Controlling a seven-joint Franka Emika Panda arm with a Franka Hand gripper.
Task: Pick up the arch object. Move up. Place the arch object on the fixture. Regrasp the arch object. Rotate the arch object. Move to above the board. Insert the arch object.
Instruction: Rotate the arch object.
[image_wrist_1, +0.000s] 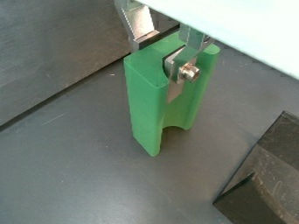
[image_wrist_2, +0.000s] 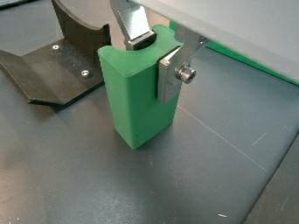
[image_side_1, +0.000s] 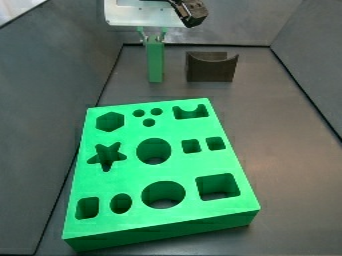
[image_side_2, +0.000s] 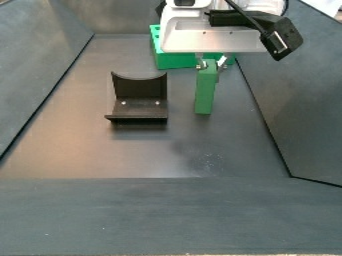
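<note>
The gripper (image_wrist_2: 158, 54) clamps the top of the arch object (image_wrist_2: 138, 94), upright on the floor beside the fixture (image_side_2: 136, 97). Gripped so high, it may tilt or slip when lifted.

We see the gripper (image_wrist_1: 163, 54) closed on the top of the small plastic arch object (image_wrist_1: 158, 105), which stands upright on the floor. In a side view the fixture (image_side_1: 210, 66) sits just right of it, apart, and the large board with shaped cut-outs (image_side_1: 160, 165) lies in front of both.
</note>
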